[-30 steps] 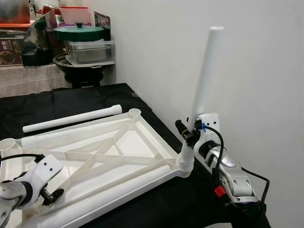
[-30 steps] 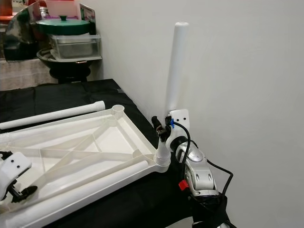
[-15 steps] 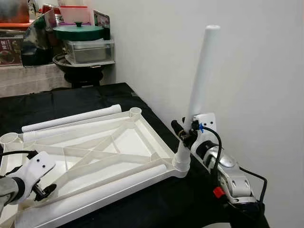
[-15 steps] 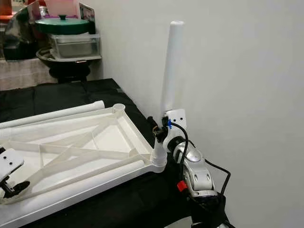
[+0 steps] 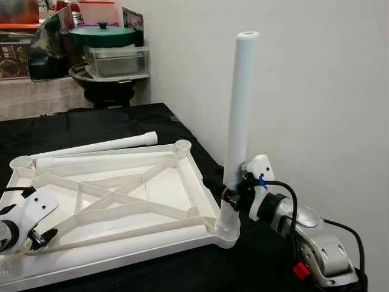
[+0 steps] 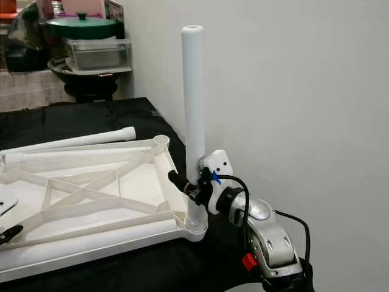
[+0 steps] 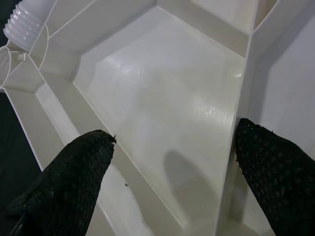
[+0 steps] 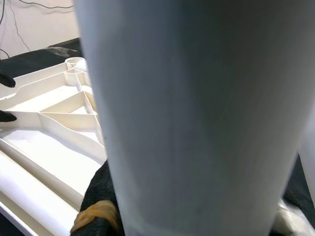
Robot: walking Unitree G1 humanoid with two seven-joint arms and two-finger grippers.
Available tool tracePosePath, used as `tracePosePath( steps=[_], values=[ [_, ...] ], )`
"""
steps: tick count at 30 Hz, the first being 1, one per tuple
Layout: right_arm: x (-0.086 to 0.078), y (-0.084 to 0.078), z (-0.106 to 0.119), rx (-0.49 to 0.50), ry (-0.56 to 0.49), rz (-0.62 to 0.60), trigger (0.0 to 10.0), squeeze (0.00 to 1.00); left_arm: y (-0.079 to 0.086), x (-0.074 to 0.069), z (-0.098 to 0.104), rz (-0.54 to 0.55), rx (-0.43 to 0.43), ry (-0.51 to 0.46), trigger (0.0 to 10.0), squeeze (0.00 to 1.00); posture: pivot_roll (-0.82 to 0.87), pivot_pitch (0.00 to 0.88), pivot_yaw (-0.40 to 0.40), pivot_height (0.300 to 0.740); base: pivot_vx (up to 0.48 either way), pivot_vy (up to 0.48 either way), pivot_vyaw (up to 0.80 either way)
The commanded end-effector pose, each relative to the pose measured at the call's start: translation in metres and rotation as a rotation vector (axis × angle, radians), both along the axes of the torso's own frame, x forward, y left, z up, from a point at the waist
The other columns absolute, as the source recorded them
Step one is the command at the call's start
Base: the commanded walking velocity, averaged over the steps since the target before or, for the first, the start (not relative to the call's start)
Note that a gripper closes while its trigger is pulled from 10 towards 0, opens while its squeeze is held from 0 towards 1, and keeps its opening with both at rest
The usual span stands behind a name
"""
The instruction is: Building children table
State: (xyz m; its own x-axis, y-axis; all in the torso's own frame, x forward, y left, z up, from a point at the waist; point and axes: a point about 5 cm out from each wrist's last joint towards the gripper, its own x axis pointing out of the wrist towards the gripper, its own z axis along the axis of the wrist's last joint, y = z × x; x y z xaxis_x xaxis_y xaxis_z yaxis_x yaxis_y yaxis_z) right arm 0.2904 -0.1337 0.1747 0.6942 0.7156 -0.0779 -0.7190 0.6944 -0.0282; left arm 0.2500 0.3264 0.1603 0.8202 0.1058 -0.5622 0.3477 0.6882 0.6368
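Right pincer (image 5: 228, 196) is clamped on the leg (image 5: 238, 109) low down, just above the tabletop's corner socket (image 5: 227, 228) at the counter's right edge by the wall. The leg stands nearly upright, its threaded foot entering that socket. Your left pincer (image 5: 37, 234) has its fingers (image 7: 74, 172) spread, straddling a rib on the underside of the upturned tabletop (image 5: 121, 194) near the counter's front left corner, apparently steadying it.

You look to be seating the first leg. Next you will likely need to twist it home while keeping it vertical; watch that the thread does not cross and that the tabletop does not slide on the black counter (image 5: 121, 121).

Three spare legs lie flat: two (image 5: 97, 149) along the tabletop's far edge, another (image 5: 115, 240) along its near edge.

Compared with a second ago, the leg has swung from a lean toward the wall to nearly upright, and your right wrist has moved across with it.
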Motion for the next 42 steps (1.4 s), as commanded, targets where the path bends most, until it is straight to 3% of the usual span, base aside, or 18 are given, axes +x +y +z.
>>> tracePosePath(
  steps=[1, 2, 3, 4, 5, 8, 9, 10, 11, 12, 14, 16, 19, 26, 33, 39, 42],
  values=[
    [-0.013, 0.004, -0.062, -0.048, 0.324, 0.026, 10.0, 0.00, -0.001, 0.002, 0.004, -0.013, 0.019, -0.022, 10.0, 0.00, 0.09, 0.000, -0.043, 0.740, 0.000, 0.000, 0.00],
    [-0.011, 0.004, -0.062, -0.045, 0.320, 0.014, 10.0, 0.00, -0.012, 0.005, 0.010, -0.070, -0.019, -0.077, 10.0, 0.00, 0.09, 0.000, -0.042, 0.740, 0.000, 0.000, 0.00],
    [-0.010, 0.005, -0.061, -0.037, 0.311, 0.007, 10.0, 0.00, -0.031, 0.010, 0.025, -0.141, -0.127, -0.184, 10.0, 0.00, 0.09, 0.000, -0.042, 0.740, 0.000, 0.000, 0.00],
    [-0.010, 0.005, -0.061, -0.037, 0.311, 0.007, 10.0, 0.00, -0.031, 0.010, 0.025, -0.141, -0.127, -0.184, 10.0, 0.00, 0.09, 0.000, -0.042, 0.740, 0.000, 0.000, 0.00],
    [-0.010, 0.007, -0.058, -0.027, 0.309, 0.011, 10.0, 0.00, -0.076, 0.006, 0.058, -0.341, -0.347, -0.375, 10.0, 0.00, 0.09, 0.000, -0.041, 0.740, 0.000, 0.000, 0.00],
    [-0.010, 0.007, -0.058, -0.027, 0.309, 0.011, 10.0, 0.00, -0.076, 0.006, 0.058, -0.341, -0.347, -0.375, 10.0, 0.00, 0.09, 0.000, -0.041, 0.740, 0.000, 0.000, 0.00],
    [-0.011, 0.007, -0.058, -0.024, 0.310, 0.015, 10.0, 0.00, -0.094, 0.001, 0.066, -0.416, -0.420, -0.420, 10.0, 0.00, 0.09, 0.000, -0.044, 0.740, 0.000, 0.000, 0.00],
    [-0.011, 0.007, -0.058, -0.024, 0.310, 0.015, 10.0, 0.00, -0.094, 0.001, 0.066, -0.416, -0.420, -0.420, 10.0, 0.00, 0.09, 0.000, -0.044, 0.740, 0.000, 0.000, 0.00],
    [-0.012, 0.008, -0.058, -0.023, 0.315, 0.022, 10.0, 0.00, -0.110, -0.005, 0.070, -0.471, -0.476, -0.443, 10.0, 0.00, 0.10, 0.000, -0.049, 0.740, 0.000, 0.000, 0.00],
    [-0.012, 0.008, -0.058, -0.023, 0.315, 0.022, 10.0, 0.00, -0.110, -0.005, 0.070, -0.471, -0.476, -0.443, 10.0, 0.00, 0.10, 0.000, -0.049, 0.740, 0.000, 0.000, 0.00],
    [-0.013, 0.008, -0.059, -0.024, 0.321, 0.032, 10.0, 0.00, -0.135, -0.014, 0.071, -0.529, -0.605, -0.475, 10.0, 0.00, 0.10, 0.000, -0.054, 0.740, 0.000, 0.000, 0.00],
    [-0.012, 0.008, -0.060, -0.024, 0.317, 0.029, 10.0, 0.00, -0.143, -0.017, 0.065, -0.530, -0.653, -0.476, 10.0, 0.00, 0.10, 0.000, -0.054, 0.740, 0.000, 0.000, 0.00],
    [-0.005, 0.009, -0.055, 0.002, 0.270, -0.006, 10.0, 0.00, -0.149, -0.015, 0.038, -0.409, -0.643, -0.511, 10.0, 0.00, 0.10, 0.000, -0.054, 0.740, 0.000, 0.000, 0.00],
    [0.000, 0.016, -0.043, 0.062, 0.194, -0.004, 10.0, 0.00, -0.151, -0.024, 0.009, -0.297, -0.566, -0.545, 10.0, 0.00, 0.09, 0.000, -0.044, 0.740, 0.000, 0.000, 0.00],
    [-0.004, 0.030, -0.037, 0.088, 0.142, 0.067, 10.0, 0.00, -0.152, -0.028, 0.003, -0.202, -0.553, -0.610, 10.0, 0.00, 0.10, 0.000, -0.044, 0.740, 0.000, 0.000, 0.00],
    [-0.008, 0.036, -0.033, 0.117, 0.095, 0.131, 10.0, 0.00, -0.163, -0.033, -0.005, -0.212, -0.544, -0.621, 10.0, 0.00, 0.09, 0.000, -0.040, 0.740, 0.000, 0.000, 0.00],
    [-0.019, 0.039, -0.029, 0.169, 0.086, 0.254, 10.0, 0.00, -0.167, -0.034, -0.009, -0.215, -0.564, -0.609, 10.0, 0.00, 0.09, 0.000, -0.032, 0.740, 0.000, 0.000, 0.00]
  ],
)
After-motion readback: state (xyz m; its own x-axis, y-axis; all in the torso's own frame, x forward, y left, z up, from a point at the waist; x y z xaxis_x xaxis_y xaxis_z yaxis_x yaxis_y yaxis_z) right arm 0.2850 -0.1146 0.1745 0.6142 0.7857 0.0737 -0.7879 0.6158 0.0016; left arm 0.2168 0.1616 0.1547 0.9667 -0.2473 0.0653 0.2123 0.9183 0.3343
